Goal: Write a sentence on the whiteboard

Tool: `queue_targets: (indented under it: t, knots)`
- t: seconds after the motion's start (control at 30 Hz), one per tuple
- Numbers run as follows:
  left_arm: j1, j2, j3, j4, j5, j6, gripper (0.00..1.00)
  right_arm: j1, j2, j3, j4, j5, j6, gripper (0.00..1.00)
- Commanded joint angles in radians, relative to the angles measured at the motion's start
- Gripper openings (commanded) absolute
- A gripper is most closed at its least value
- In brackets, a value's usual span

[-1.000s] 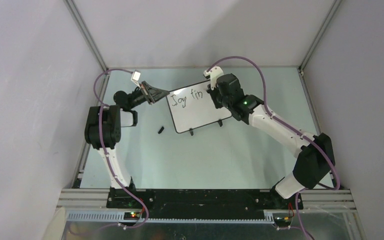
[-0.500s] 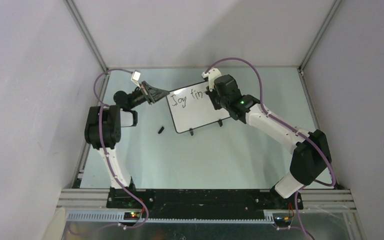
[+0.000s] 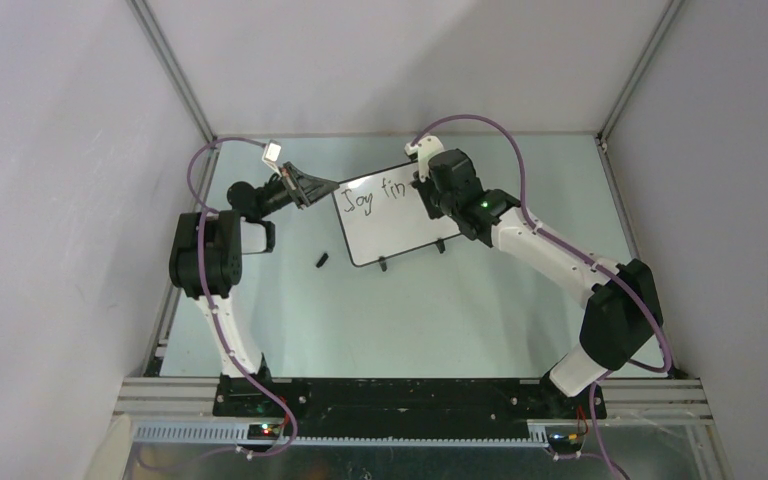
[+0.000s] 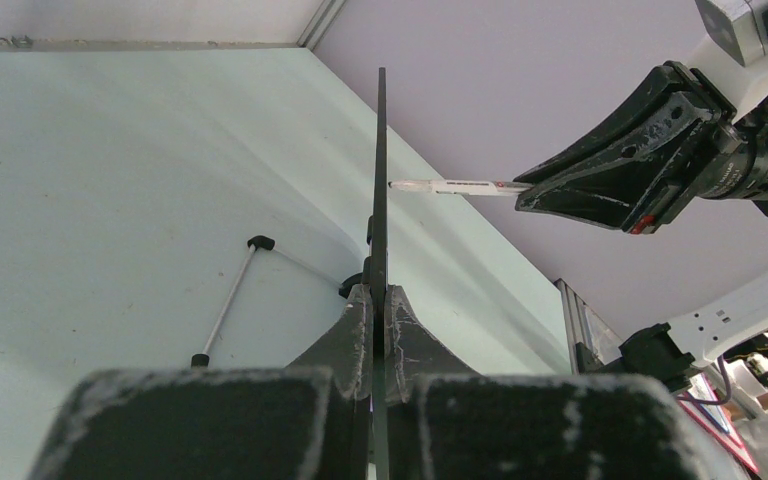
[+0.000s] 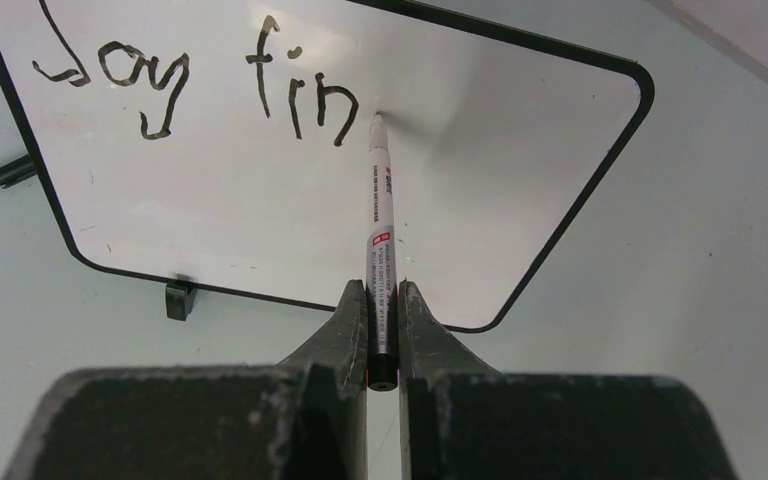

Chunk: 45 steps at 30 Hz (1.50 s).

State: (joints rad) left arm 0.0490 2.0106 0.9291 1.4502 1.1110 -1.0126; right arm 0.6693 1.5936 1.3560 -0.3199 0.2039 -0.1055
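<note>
The whiteboard (image 3: 395, 228) is being gripped by its edge between the left fingers (image 4: 355, 335), which are being kept closed tight on the thin black frame, so that in the left wrist view the board is being seen edge-on, running straight out from the fingertips. A marker pen (image 5: 381, 230) is being pinched by its rear end between the right fingers (image 5: 345, 330), closed narrowly on the barrel; the pen is being pointed straight ahead of them, and its tip is being pressed on the white surface. The sentence (image 5: 200, 85) is being shown as "Joy fin" only, lying ahead and left of the right fingers, with the tip just right of the "n". A small black piece (image 3: 322, 261) is being left lying on the tabletop (image 3: 410, 310), apart from both pairs of fingers, nearer the left pair.
</note>
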Motion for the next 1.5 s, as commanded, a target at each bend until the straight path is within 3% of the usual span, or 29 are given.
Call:
queue_targets:
  t: [0.0,1.1,1.47]
  knots:
    - [-0.004,-0.023,0.007,0.076,0.023,0.011,0.00,-0.007,0.008,0.024,0.041,0.021,0.010,0.00]
    - [-0.003,-0.024,0.007,0.077,0.023,0.012,0.00,0.007,0.026,0.043,-0.059,0.011,-0.007,0.00]
    - [-0.004,-0.023,0.006,0.076,0.023,0.012,0.00,-0.008,0.028,0.047,0.000,0.014,0.007,0.00]
